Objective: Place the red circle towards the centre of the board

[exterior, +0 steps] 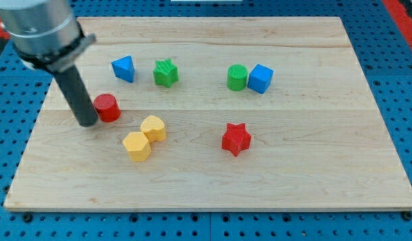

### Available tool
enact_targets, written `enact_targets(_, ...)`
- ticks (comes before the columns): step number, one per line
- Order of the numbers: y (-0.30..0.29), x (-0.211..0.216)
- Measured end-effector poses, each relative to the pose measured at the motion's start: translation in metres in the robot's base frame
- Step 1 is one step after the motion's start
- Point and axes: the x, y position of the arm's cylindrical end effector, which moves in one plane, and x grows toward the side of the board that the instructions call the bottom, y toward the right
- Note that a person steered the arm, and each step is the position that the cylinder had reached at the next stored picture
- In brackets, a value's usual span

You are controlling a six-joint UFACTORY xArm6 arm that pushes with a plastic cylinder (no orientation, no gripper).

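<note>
1. At the view's far left we note the arm's grey housing in the top corner, with the dark rod [77, 94] running down from it. We carry no gripper, so nothing is grasped or released; the rod simply stands on the board [192, 187].
2. Our tip [89, 123] rests on the wood at the left side of the board, just to the left of the red circle [107, 107] and touching it or very nearly so; we cannot tell which.
3. The red circle sits on the left part of the board, well left of the centre and slightly above the mid-line.
4. Up and to the right of it stands the blue triangle [124, 68], with the green star [165, 72] just beside that.
5. Below these, the yellow hexagon [137, 146] and the yellow heart-like block [153, 128] lie touching, down and to the right of the red circle.
6. Right of centre, the red star [236, 138] lies alone.
7. Towards the view's top right, the green cylinder [237, 77] and the blue cube [260, 78] stand touching.
8. The board lies on a blue pegboard [400, 80].
</note>
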Motion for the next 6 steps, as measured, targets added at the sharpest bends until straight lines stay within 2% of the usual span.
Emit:
enact_targets(1, 0.003, -0.003)
enact_targets(2, -0.020, -0.012)
enact_targets(4, 0.118, -0.019)
enact_targets(5, 0.162, -0.020)
enact_targets(6, 0.167, -0.056)
